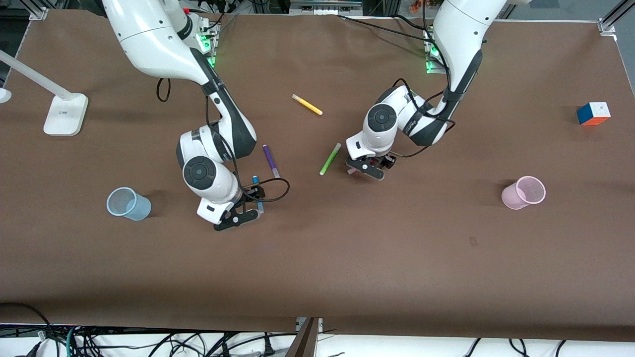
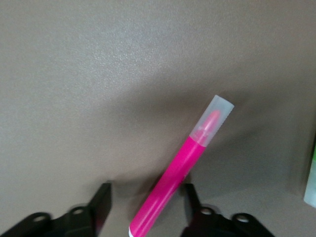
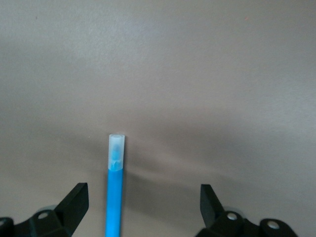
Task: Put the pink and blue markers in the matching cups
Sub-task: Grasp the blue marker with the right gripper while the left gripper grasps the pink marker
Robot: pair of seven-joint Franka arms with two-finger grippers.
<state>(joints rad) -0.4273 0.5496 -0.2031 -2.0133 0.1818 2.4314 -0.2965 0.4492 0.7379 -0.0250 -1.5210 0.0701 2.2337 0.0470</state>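
**Pink and blue markers each between open fingers, cups well apart**

Brown table (image 1: 347, 258), both arms reaching down near its middle.

Left gripper (image 2: 146, 200): low over the table, just beside the lime-green marker (image 1: 330, 158). Fingers (image 2: 101, 197) spread, not pressing anything. Pink marker (image 2: 180, 170) lying on the table between them, slanted, its body closer to one finger than the other, clear cap pointing away from the gripper. Contact with either finger: cannot tell. In the front view, only a sliver of pink visible under the gripper (image 1: 366, 167).

Right gripper (image 3: 143, 202): low over the table toward the right arm's end, fingers (image 3: 76, 200) wide apart, released. Blue marker (image 3: 114, 190) lying between them, nearer one finger than the other, touching neither, pale cap pointing away from the gripper. In the front view, blue marker (image 1: 257, 191) partly hidden by the gripper (image 1: 237, 218) and its cable.

Light blue cup (image 1: 128, 204): upright, toward the right arm's end of the table, near the right gripper but apart from it. Pale pink cup (image 1: 524, 192): upright, toward the left arm's end, well apart from the left gripper.

Purple marker (image 1: 271, 160) just beside the blue one, farther from the front camera. Yellow marker (image 1: 307, 104) farther still, between the two arms. Colour cube (image 1: 593, 113) near the left arm's end. White lamp base (image 1: 65, 114) at the right arm's end.
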